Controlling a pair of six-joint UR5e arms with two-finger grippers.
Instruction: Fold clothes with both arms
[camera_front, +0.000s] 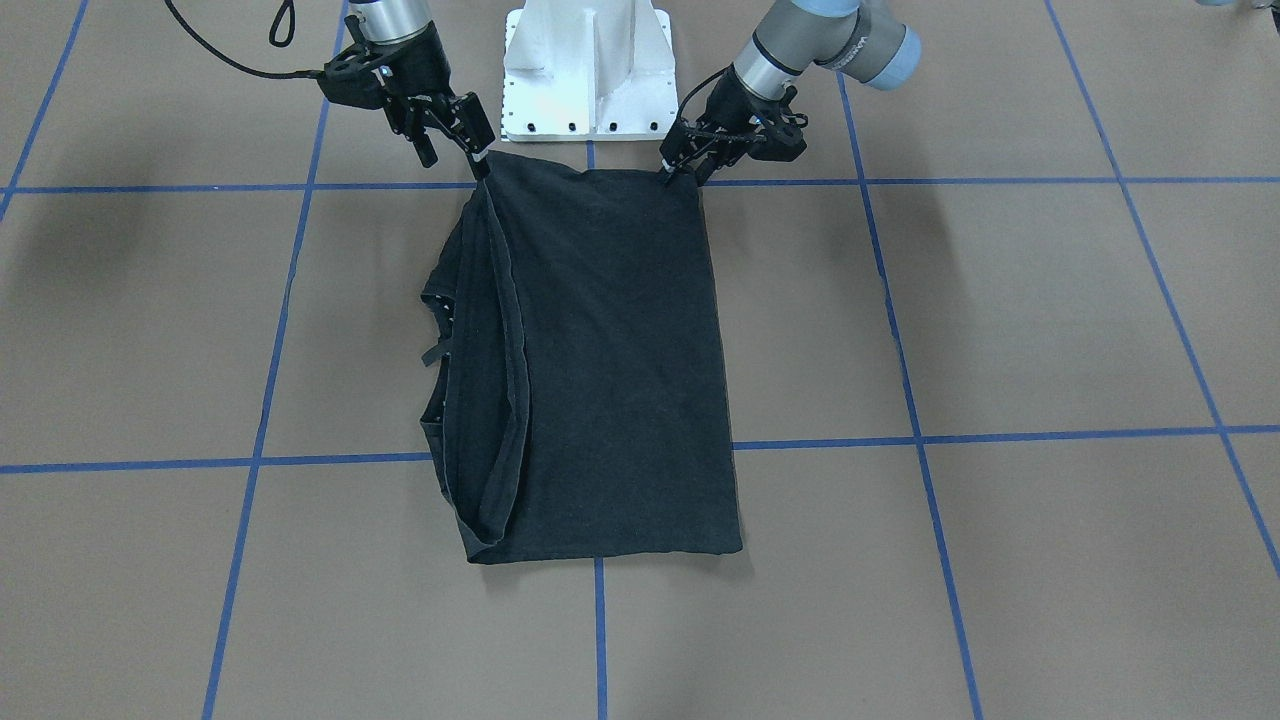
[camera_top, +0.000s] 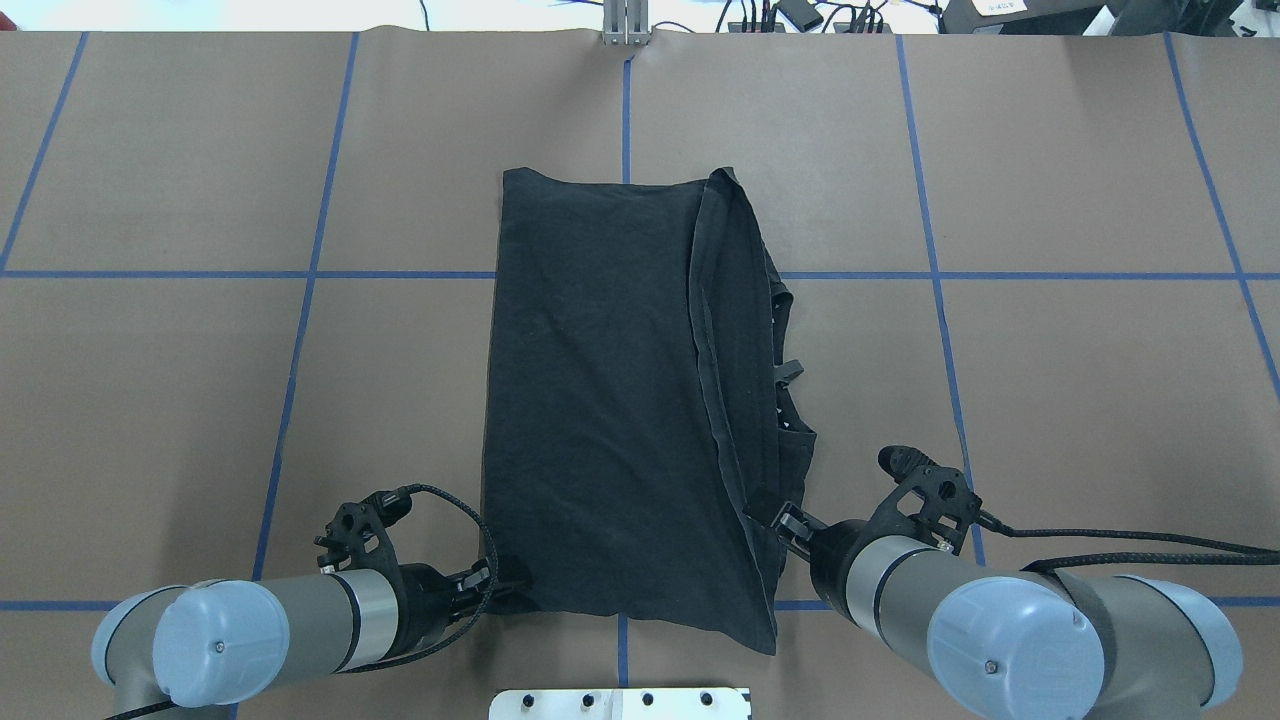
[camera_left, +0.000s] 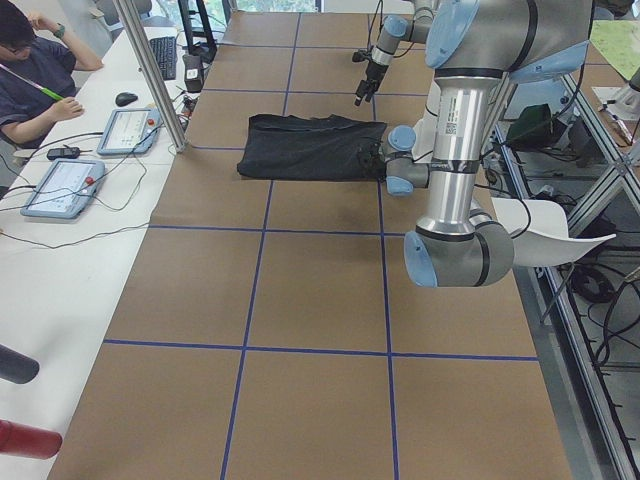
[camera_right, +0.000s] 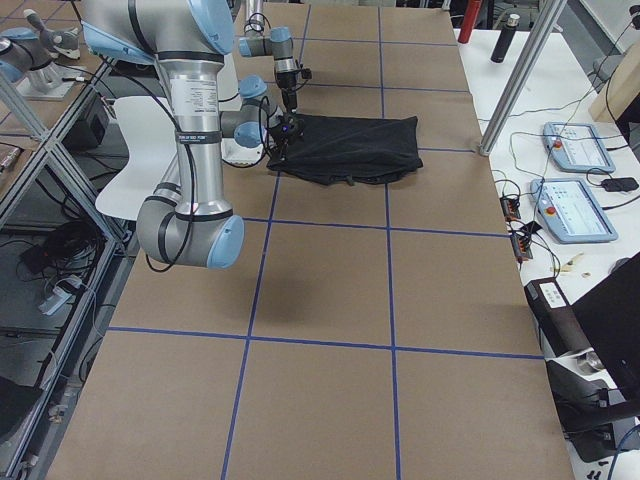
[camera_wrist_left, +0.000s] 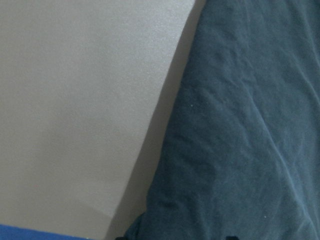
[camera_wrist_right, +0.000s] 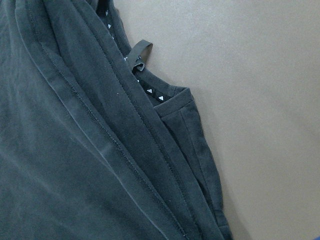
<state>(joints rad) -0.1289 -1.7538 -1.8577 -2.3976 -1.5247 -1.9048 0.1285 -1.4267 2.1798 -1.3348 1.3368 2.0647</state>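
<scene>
Overhead exterior view taken as reference. Places T-shirt (camera_top: 600, 400) flat at centre of tabletop (camera_top: 150, 420), folded lengthwise into a long rectangle, plain black side up. Records a smooth folded edge on robot's left side. On the right side, records stacked hems and a sleeve edge spilling slightly past the top layer. Confirms in right wrist view a small loop tag (camera_wrist_right: 139, 52) lying out on the brown surface beside the neck opening, with tiny white triangles (camera_wrist_right: 150, 91) along the inner neckband. Finds near short edge just ahead of white base (camera_front: 587, 70), and T-shirt lying across two cross lines of blue tape (camera_top: 150, 274).

Puts left gripper (camera_front: 683, 176) at near left corner of T-shirt, low on the tabletop, fingers apart about the corner. Finds left wrist view filled with cloth edge and bare surface, two dark fingertips (camera_wrist_left: 127, 237) barely visible at lower margin, spaced apart. Puts right gripper (camera_front: 457, 160) at near right corner, fingers likewise spread, one tip at the bunched hem. Notes both corners lying flat on the tabletop.

Logs, in exterior left view, seated person (camera_left: 30, 60) by two tablets (camera_left: 128, 128).
</scene>
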